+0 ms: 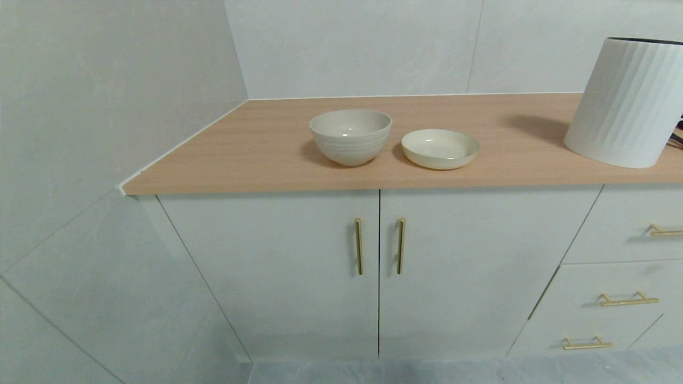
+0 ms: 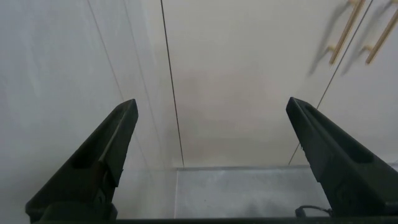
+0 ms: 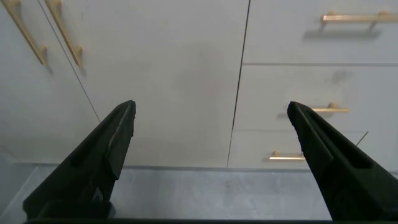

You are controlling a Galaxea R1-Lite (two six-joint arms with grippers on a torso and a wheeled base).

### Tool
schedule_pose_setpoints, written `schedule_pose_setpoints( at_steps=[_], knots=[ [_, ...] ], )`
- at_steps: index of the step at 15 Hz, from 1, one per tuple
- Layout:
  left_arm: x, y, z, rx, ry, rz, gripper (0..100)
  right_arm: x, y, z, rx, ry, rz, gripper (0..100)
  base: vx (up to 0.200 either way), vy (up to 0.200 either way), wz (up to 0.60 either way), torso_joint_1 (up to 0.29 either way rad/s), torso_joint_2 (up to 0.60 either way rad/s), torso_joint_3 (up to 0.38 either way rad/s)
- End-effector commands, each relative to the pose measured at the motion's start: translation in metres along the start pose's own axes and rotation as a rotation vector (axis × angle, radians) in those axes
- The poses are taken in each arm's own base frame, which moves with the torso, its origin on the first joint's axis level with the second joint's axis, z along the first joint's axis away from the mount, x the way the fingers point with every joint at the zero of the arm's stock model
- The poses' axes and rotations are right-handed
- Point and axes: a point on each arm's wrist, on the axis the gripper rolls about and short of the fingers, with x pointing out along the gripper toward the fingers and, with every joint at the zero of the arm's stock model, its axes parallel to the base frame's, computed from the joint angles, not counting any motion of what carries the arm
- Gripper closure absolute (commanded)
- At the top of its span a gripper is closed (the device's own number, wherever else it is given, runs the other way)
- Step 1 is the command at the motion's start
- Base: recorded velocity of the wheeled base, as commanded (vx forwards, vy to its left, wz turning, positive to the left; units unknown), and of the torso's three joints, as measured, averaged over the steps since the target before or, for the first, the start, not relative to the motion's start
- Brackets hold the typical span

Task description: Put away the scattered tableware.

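Observation:
A deep cream bowl (image 1: 350,135) with ribbed sides stands on the wooden countertop (image 1: 267,154). A shallow cream dish (image 1: 439,148) sits just to its right, apart from it. My left gripper (image 2: 211,124) hangs low in front of the white cabinet front, open with nothing between its dark fingers (image 2: 106,158). My right gripper (image 3: 211,124) is also low before the cabinet, open and holding nothing, with the drawers ahead of it.
A tall white ribbed container (image 1: 627,101) stands at the counter's right end. Below are two cabinet doors with gold handles (image 1: 358,246) (image 1: 400,246) and drawers with gold handles (image 1: 628,300) to the right. A tiled wall closes the left side.

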Motion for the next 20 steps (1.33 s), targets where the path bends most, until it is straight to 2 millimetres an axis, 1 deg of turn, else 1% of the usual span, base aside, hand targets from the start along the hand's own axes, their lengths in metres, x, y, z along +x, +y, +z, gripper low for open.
schedule_pose_setpoints(
  at_steps=[1, 6, 19, 20],
  knots=[
    [0.0000, 0.0000, 0.0002, 0.000, -0.002, 0.000, 0, 0.0000, 0.0000, 0.0000, 0.000, 0.000, 0.000, 0, 0.000, 0.000, 0.00, -0.149, 0.47, 0.305],
    [0.0000, 0.0000, 0.0002, 0.000, -0.002, 0.000, 0, 0.0000, 0.0000, 0.0000, 0.000, 0.000, 0.000, 0, 0.000, 0.000, 0.00, -0.101, 0.38, 0.267],
    [0.0000, 0.0000, 0.0002, 0.000, -0.002, 0.000, 0, -0.0001, -0.0001, 0.0001, -0.005, -0.003, -0.004, 0, 0.000, 0.000, 0.00, -0.002, 0.01, 0.007],
    [0.0000, 0.0000, 0.0002, 0.000, -0.002, 0.000, 0, -0.0008, -0.0001, 0.0046, -0.020, -0.029, -0.004, 0, 0.000, 0.000, 0.00, 0.000, 0.00, 0.000]
  ],
)
